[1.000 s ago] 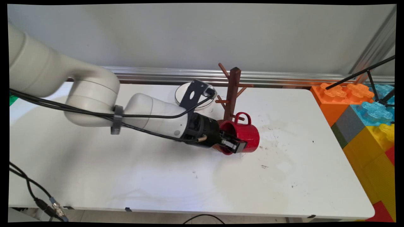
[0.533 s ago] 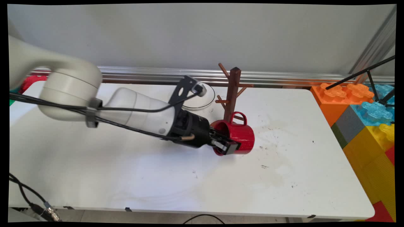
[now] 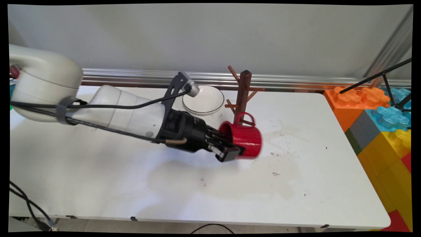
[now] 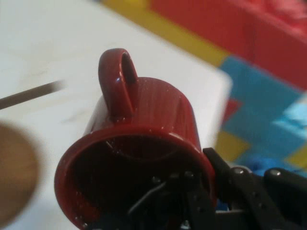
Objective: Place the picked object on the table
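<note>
My gripper [image 3: 232, 149] is shut on the rim of a red mug [image 3: 246, 138], one finger inside the mug and one outside. The mug lies on its side in the air, mouth toward the arm, handle up and close to the lower pegs of the brown wooden mug tree [image 3: 243, 95]. In the hand view the red mug [image 4: 144, 139] fills the middle, its handle pointing up, with my gripper [image 4: 206, 191] clamped on the lower right of the rim. A blurred peg [image 4: 29, 94] crosses at the left.
A white plate [image 3: 205, 98] with a dark rim sits behind the arm, left of the mug tree. Big toy bricks [image 3: 381, 115] in orange, blue and yellow stand off the table's right end. A black stand's legs [image 3: 388, 79] cross above them.
The arm has drawn back to the left and lifted a little, carrying the mug up and left, so its handle now sits nearer the tree's lower pegs. The plate is uncovered.
</note>
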{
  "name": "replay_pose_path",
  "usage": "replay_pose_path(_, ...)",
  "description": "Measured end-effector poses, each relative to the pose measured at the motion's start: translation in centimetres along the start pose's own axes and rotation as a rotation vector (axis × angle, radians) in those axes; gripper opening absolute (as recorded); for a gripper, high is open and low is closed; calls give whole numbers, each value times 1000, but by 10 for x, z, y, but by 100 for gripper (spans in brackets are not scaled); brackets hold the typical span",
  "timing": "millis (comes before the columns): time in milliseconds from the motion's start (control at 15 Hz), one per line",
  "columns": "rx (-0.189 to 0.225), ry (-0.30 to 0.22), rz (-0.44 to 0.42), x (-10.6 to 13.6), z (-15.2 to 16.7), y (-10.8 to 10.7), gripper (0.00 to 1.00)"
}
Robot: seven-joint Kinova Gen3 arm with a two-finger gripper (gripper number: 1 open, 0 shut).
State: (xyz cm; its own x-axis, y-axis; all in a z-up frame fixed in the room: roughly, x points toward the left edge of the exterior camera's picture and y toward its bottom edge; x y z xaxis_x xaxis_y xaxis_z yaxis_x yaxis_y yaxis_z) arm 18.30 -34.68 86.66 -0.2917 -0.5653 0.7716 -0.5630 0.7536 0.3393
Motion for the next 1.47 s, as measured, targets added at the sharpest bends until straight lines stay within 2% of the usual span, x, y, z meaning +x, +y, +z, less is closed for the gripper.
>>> replay_pose_path(67, -87, 34, 18, 2, -5, 11, 0)
replay_pose_path(133, -148, 61, 36, 3, -9, 19, 0)
replay_pose_path(267, -229, 90, 74, 4, -17, 32, 0)
replay_pose_path(400, -286, 103, 111, 4, -25, 43, 0)
replay_pose_path(533, -324, 109, 155, 5, -33, 53, 0)
replay_pose_path(667, -342, 104, 216, 8, -40, 65, 0)
replay_pose_path(800, -326, 86, 286, 12, -46, 74, 0)
replay_pose_path(1000, -270, 31, 366, 18, -48, 77, 0)
replay_pose_path(1267, -178, -38, 419, 25, -57, 61, 0)
replay_pose_path(1333, -131, -73, 433, 29, -64, 48, 0)
replay_pose_path(1467, -71, -126, 445, 34, -80, 27, 0)
